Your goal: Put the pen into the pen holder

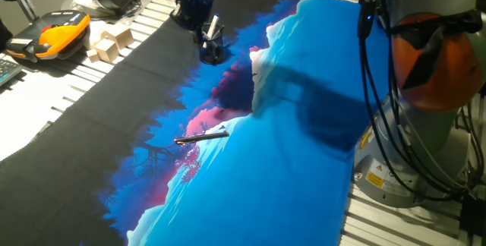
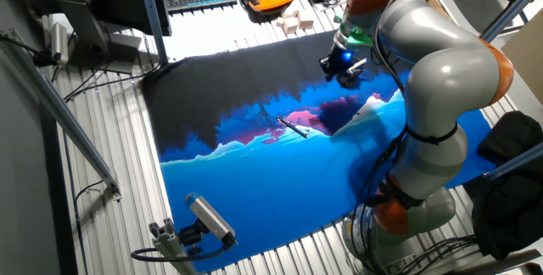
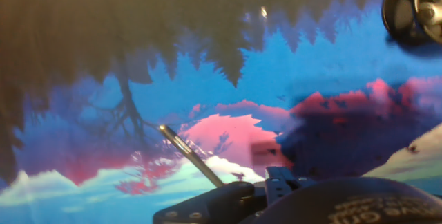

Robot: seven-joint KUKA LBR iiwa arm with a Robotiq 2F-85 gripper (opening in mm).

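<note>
From the left in the one fixed view, we pass an orange handset (image 1: 62,31) and pale wooden blocks (image 1: 111,42) on the far-left bare table (image 1: 45,109). A dark-and-blue printed mat (image 1: 273,170) covers the rest. The pen (image 1: 202,136) lies flat near the mat's middle, well apart from the pen holder (image 1: 213,51) at the far edge, where a whitish pen (image 1: 212,27) already stands. We judge the pen light, stiff and slippery, lying low on soft cloth, so we would pinch it mid-shaft, across its length. The gripper (image 2: 346,64) hangs above the mat's far edge; we cannot tell how its fingers stand. Room around the pen looks ample.
</note>
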